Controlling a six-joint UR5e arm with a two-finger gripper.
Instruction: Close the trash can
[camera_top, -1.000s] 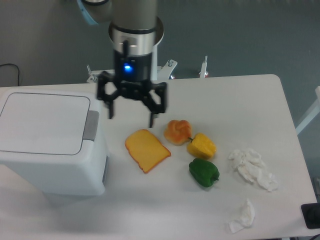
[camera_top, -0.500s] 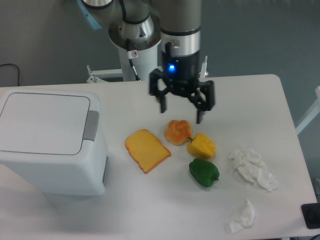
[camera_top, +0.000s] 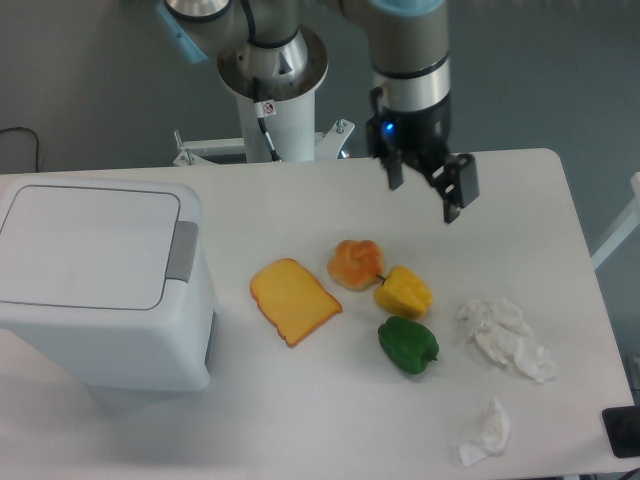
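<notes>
bin (camera_top: 100, 285): lid (camera_top: 88, 245) flat, closing looks done; gripper (camera_top: 424, 188) empty, jaws apart, well right of it; next: nothing but retreat.

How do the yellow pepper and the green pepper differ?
The yellow pepper is yellow and touches the orange bun; the green pepper is dark green and lies nearer the camera, clear of the bun. The yellow one looks blockier, the green one more rounded. Both lie on the white table, side by side.
</notes>
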